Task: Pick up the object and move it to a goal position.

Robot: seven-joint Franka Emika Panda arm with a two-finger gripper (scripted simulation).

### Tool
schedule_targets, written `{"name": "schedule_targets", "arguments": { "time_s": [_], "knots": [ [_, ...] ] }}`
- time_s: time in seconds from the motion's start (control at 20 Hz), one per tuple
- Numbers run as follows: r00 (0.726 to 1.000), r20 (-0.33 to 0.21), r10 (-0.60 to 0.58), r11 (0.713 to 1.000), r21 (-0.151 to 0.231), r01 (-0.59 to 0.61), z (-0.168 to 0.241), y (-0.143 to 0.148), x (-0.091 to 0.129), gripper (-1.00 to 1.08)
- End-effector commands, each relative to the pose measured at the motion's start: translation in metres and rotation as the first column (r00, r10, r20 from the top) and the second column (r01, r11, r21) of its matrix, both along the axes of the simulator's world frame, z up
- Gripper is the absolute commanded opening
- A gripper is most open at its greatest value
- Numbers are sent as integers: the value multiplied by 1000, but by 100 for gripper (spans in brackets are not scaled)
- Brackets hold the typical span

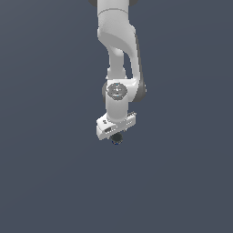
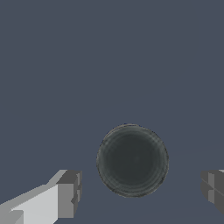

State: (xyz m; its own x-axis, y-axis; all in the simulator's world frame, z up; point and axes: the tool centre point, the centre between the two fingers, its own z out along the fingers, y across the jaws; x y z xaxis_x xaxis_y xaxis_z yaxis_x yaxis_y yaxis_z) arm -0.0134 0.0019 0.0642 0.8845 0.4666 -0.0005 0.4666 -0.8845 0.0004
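Fingers (image 2: 68, 194): in the wrist view, two grey fingertip pads sit at either side, one on a white finger body, the other partly cut off at the frame edge.
Tool (image 2: 140, 192): spread wide; the jaws stand well apart with clear gaps on both sides of the object, neither pad touching it.
Object (image 2: 132, 160): a dark, almost black round thing with faint concentric glints, lying between the two pads and apart from both.
Table (image 2: 109, 57): plain blue-grey surface filling the wrist view behind the object.
Tool, exterior view (image 1: 116, 134): white head tilted, hanging low beneath the wrist.
Object, exterior view (image 1: 117, 139): a tiny dark blob directly under the tool, much narrower than it.
Arm (image 1: 119, 54): white, reaching down from the top of the frame.
Table, exterior view (image 1: 45, 173): uniform blue-grey all around.
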Motion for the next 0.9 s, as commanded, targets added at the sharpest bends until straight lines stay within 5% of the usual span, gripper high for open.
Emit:
{"name": "schedule_targets", "arguments": {
  "time_s": [0.0, 0.75, 0.8, 0.85],
  "knots": [
    [1000, 0, 0, 1000, 0, 0, -2, 0, 0, 100],
    [1000, 0, 5, 1000, 1, -5, -51, 0, 0, 100],
    [1000, 0, 5, 1000, 1, -5, -51, 0, 0, -100],
    [1000, 0, 5, 1000, 1, -5, -51, 0, 0, -100]
  ]
}}
